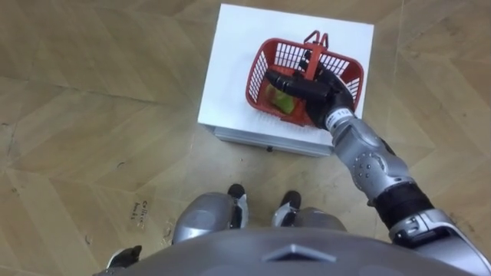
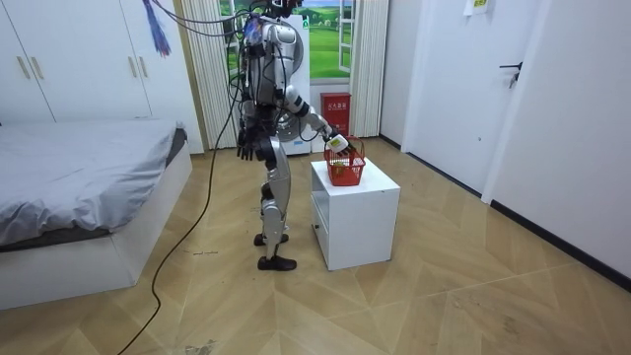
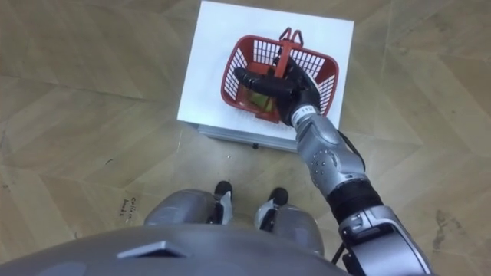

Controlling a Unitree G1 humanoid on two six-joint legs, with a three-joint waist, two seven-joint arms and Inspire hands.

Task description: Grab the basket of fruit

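Reaching over the fruit basket (image 1: 285, 52), the right hand (image 1: 326, 96) is held with fingers (image 1: 285, 80) straight, nothing gripped; the basket, judged light and stiff, is best taken by its handle (image 1: 314, 46)

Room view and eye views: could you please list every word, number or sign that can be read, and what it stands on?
White band on the right wrist: "112".
Small sign, room view's upper right: too small to read.
Red box by the curtain: print blurred, unreadable.
Dark marks on the floor: illegible.
Fruit basket: no legible label.
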